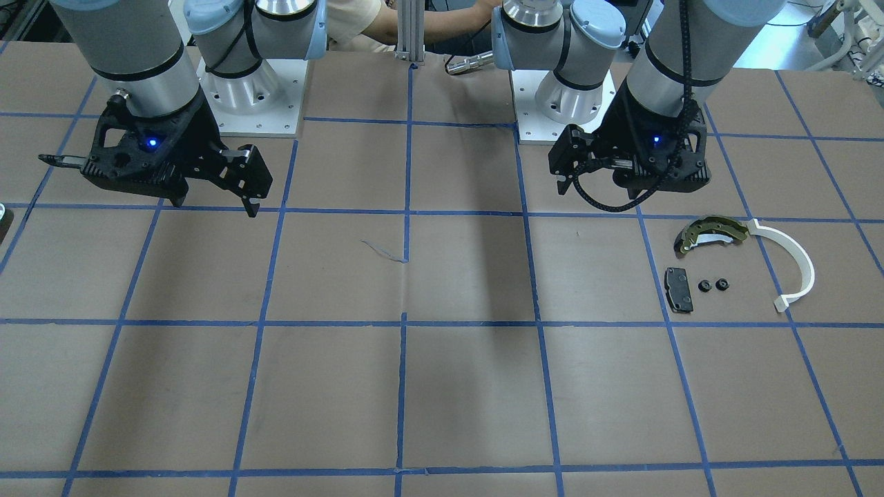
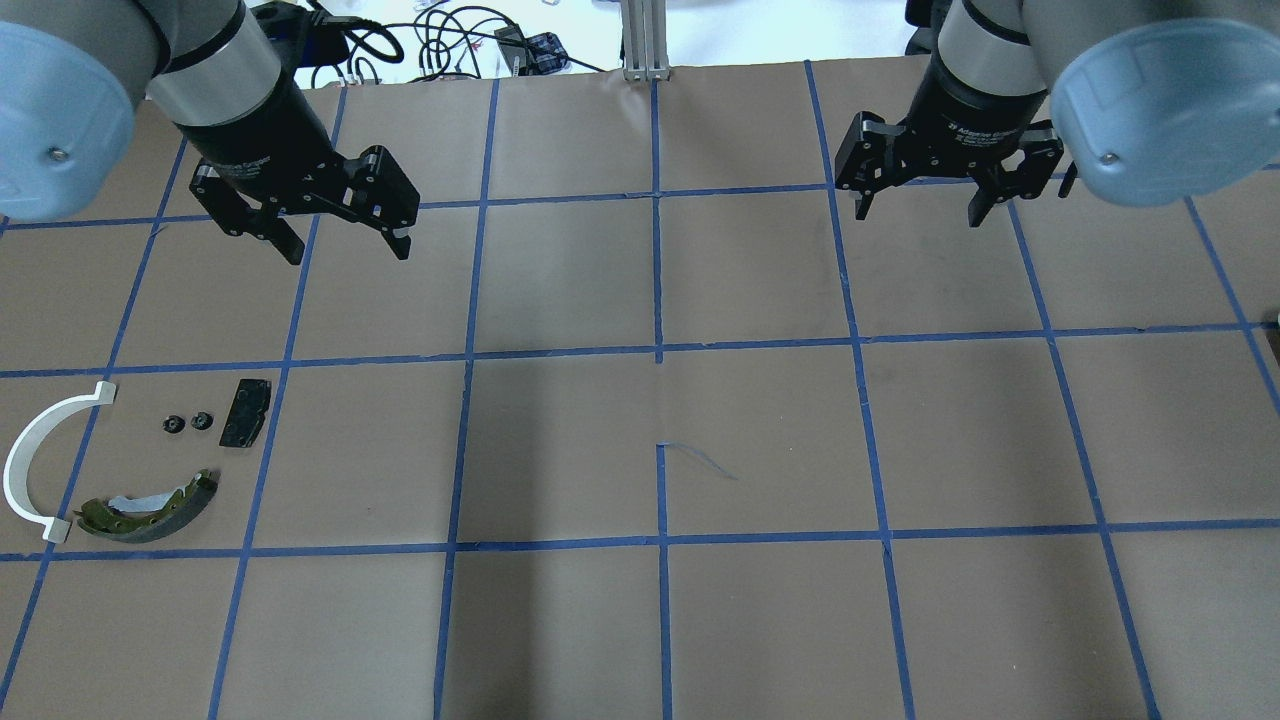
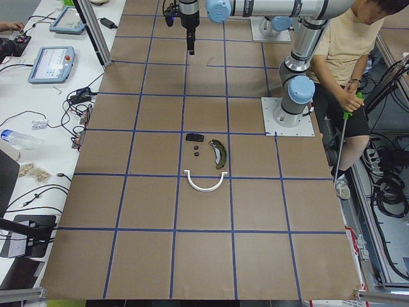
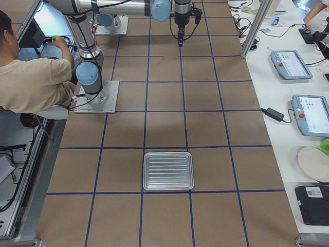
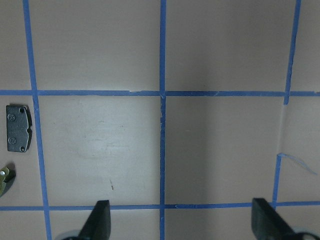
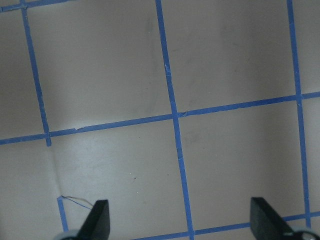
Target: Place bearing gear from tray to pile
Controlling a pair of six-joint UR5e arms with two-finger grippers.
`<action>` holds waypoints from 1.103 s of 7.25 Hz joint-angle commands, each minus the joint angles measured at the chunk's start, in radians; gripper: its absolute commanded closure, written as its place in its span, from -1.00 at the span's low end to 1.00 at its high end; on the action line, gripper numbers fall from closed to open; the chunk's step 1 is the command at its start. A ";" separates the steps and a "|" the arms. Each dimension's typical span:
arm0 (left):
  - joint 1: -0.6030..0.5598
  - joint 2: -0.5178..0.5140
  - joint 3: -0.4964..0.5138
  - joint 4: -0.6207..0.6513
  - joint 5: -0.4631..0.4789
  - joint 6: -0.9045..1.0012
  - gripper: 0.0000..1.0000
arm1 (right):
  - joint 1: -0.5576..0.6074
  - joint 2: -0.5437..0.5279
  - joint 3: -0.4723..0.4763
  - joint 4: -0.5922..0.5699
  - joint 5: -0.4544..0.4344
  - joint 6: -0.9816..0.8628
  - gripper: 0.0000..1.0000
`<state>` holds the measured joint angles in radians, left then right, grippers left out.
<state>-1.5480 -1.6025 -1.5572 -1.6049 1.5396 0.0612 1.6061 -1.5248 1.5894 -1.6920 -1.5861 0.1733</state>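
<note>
The pile lies at the table's left in the overhead view: an olive-gold brake shoe [image 2: 150, 508], a white plastic arc [image 2: 30, 465] and a black pad [image 2: 245, 411]. Two small black bearing gears [image 2: 172, 424] [image 2: 202, 420] lie between the pad and the arc. The silver ribbed tray [image 4: 168, 171] shows in the exterior right view with nothing visible in it. My left gripper [image 2: 348, 255] is open and empty, held above the table beyond the pile. My right gripper [image 2: 920, 216] is open and empty at the far right. The pad [image 5: 19, 128] shows in the left wrist view.
Brown paper with blue tape grid lines [image 2: 658, 350] covers the table. An operator [image 3: 348, 57] sits behind the arm bases. Cables and tablets [image 3: 52, 64] lie on white desks beside the table.
</note>
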 commanded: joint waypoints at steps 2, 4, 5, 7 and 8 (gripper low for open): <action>0.009 0.021 -0.066 0.064 0.010 0.006 -1.00 | 0.000 0.000 0.001 0.000 0.000 0.000 -1.00; 0.011 0.022 -0.067 0.060 0.013 0.006 -1.00 | 0.000 0.000 0.001 0.002 0.000 0.000 -1.00; 0.009 0.022 -0.067 0.056 0.013 0.006 -1.00 | 0.000 0.000 0.001 0.002 0.000 0.002 -1.00; 0.009 0.030 -0.069 0.054 0.014 0.006 -1.00 | 0.000 0.000 0.001 0.002 0.000 0.000 -1.00; 0.011 0.035 -0.078 0.056 0.014 0.006 -1.00 | 0.000 0.000 0.001 0.002 0.000 0.002 -1.00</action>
<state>-1.5383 -1.5735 -1.6277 -1.5501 1.5534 0.0676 1.6061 -1.5248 1.5907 -1.6905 -1.5861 0.1738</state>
